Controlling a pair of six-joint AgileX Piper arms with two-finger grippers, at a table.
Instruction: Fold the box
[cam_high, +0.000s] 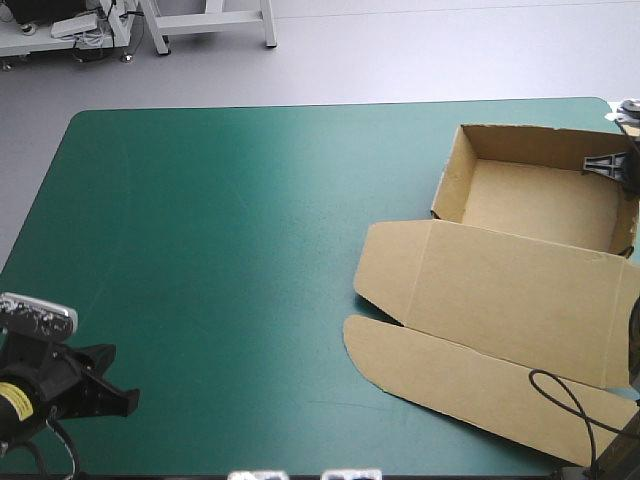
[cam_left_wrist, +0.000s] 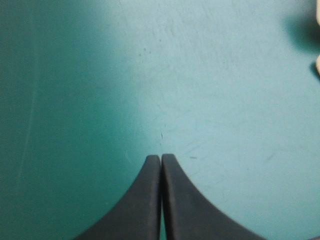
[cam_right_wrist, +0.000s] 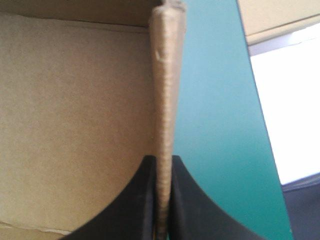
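Brown board box (cam_high: 500, 290), tray standing, right gripper (cam_right_wrist: 162, 161) pinching its side wall.

The box sits at the right side of the teal-green desk (cam_high: 250, 200), its far half raised into an open tray and its lid and front flap flat toward the near edge. The right gripper clamps the top edge of the tray's right-hand wall, the board between its black fingers. The left gripper (cam_left_wrist: 161, 157), pressed together on nothing, hangs over the near-left corner, well apart from the box. To my eye that wall is being set, so the pinch should run square along the edge to seat the board straight without buckling it or dragging the tray. I can read no brand, label or writing.
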